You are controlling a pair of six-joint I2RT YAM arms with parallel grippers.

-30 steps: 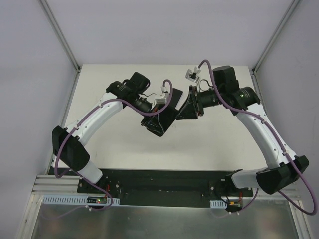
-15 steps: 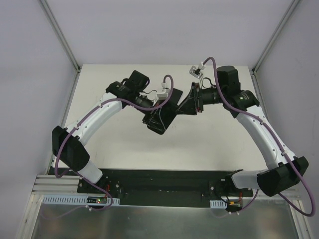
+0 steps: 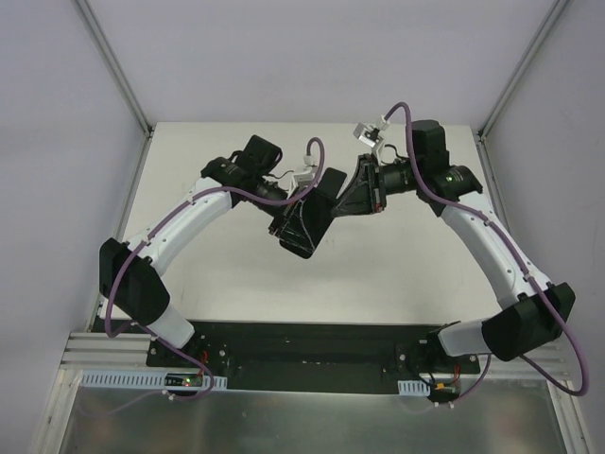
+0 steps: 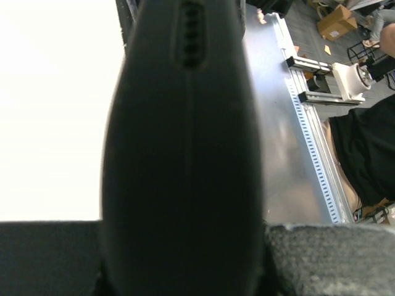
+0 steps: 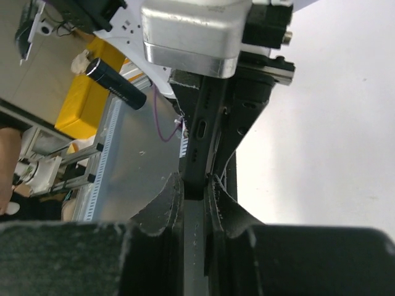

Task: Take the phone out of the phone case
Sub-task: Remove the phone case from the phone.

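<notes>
White walls [image 3: 284,57] and a bare white table [image 3: 217,274], both arms meeting in the air over the middle of it. Left arm [image 3: 180,236] comes in from the left, right arm [image 3: 492,246] from the right, wrists nearly nose to nose. Left gripper [image 3: 301,200] is closed down tight on the case [image 4: 185,154]; on my left wrist cam the dark rounded edge with its row of holes fills the view, wedged between my fingers [image 4: 321,259]. Right gripper [image 5: 194,191] is pinched nearly shut on the thin far end of the same slab, one finger [image 5: 163,206] pressed to each face. Phone [image 5: 202,131] is still seated in the case, held up off the table between the two grippers; I only pick it out by the port slot on the right wrist cam. Can't tell whether my right pads bite the case lip or the phone itself. My read on the step: two-handed grip is set, separation not started. The next move needs left to hold the case rigid while right peels or levers one corner of the lip away from the phone, a small motion first. Risk as I see it: if right has both layers pinched together, pulling just drags the whole thing out of left's grip.
</notes>
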